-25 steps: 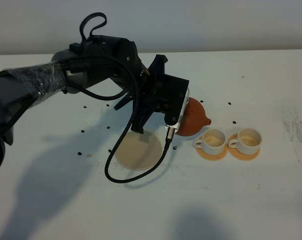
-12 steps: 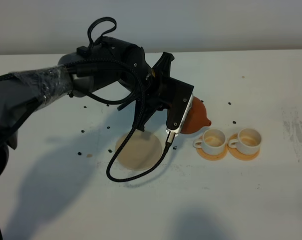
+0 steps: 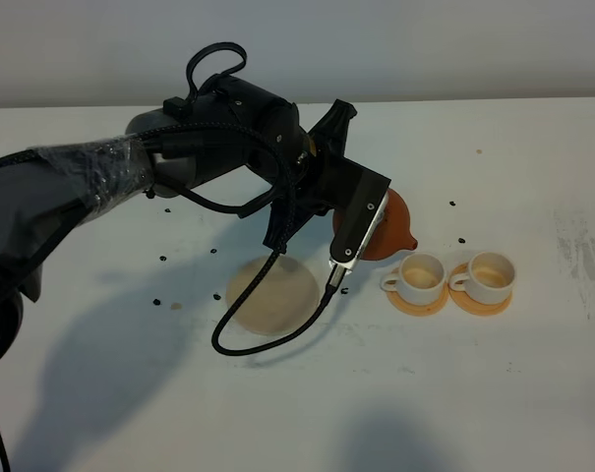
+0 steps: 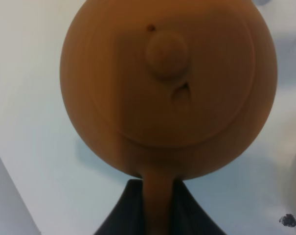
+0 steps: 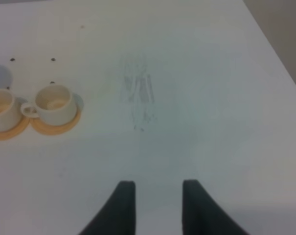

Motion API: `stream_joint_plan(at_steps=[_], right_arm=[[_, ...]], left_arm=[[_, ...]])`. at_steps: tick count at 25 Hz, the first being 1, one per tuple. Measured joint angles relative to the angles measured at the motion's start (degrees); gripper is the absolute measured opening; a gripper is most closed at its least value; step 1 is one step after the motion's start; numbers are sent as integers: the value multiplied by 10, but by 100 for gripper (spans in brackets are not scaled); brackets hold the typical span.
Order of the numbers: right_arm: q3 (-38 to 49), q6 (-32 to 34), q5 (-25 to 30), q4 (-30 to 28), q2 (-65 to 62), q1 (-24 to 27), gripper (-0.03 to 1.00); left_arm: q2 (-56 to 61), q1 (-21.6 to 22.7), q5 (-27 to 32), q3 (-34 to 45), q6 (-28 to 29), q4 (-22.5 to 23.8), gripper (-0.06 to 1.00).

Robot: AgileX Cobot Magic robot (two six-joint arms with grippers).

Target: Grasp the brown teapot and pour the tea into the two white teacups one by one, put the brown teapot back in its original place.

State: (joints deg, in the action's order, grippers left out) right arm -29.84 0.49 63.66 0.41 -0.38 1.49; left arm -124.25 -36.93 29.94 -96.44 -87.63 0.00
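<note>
Holding the brown teapot [image 3: 393, 224] clamped by its handle in the left end effector [image 4: 156, 210], mid-frame just left of the two white teacups [image 3: 421, 277], right end effector [image 5: 157, 200] parted; next, likely tipping the spout over the nearer one.

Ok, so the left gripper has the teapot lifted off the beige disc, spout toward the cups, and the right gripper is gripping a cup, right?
Not the last part. The right wrist view shows the right gripper open and empty, apart from the two white teacups. The rest holds: the left gripper has the brown teapot off the beige disc, spout toward the cups.
</note>
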Motion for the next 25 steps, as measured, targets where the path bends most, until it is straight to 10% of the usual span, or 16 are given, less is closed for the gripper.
stream_joint_plan(at_steps=[25], right_arm=[[0, 0, 0, 0, 0, 0, 23]], left_arm=[[-16, -18, -30, 0, -15, 71, 8]])
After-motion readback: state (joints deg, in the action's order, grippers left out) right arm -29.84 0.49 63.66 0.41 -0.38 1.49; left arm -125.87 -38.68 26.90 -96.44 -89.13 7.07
